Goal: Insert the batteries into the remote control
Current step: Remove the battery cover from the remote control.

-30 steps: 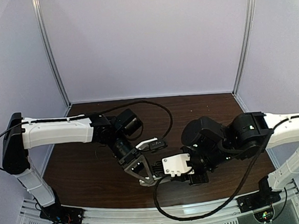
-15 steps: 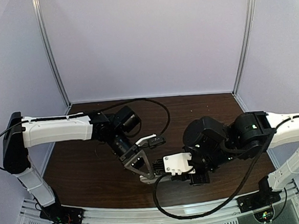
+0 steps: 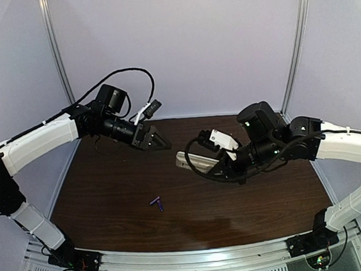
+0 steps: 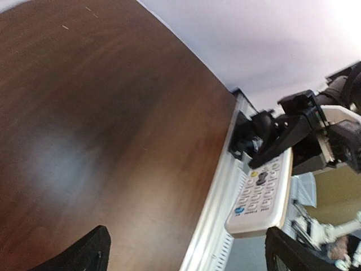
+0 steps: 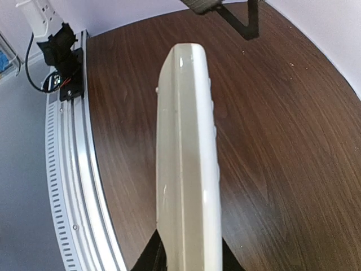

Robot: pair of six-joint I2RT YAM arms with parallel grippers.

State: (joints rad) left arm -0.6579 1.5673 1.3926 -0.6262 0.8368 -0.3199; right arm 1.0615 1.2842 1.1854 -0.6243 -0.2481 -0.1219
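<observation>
My right gripper (image 3: pixel 215 165) is shut on one end of the remote control (image 3: pixel 187 158), a slim white handset held above the table's middle. In the right wrist view the remote control (image 5: pixel 186 164) runs edge-on away from the right gripper (image 5: pixel 189 261), with black fingers (image 5: pixel 153 255) on both sides. The left wrist view shows the remote control (image 4: pixel 260 195) button side up. My left gripper (image 3: pixel 161 142) is open and empty, up at the back left, apart from the remote. Two small purple batteries (image 3: pixel 157 203) lie together on the table, in front of both grippers.
The brown table (image 3: pixel 110 196) has a metal rail (image 3: pixel 195 258) along its near edge. White walls with corner posts (image 3: pixel 61 63) close off the back and sides. A black cable (image 3: pixel 198 165) loops under the right wrist.
The left gripper opened wide and swung up to the back left, away from the remote. The right arm carried the remote toward the table's middle. The batteries now show on the table.
</observation>
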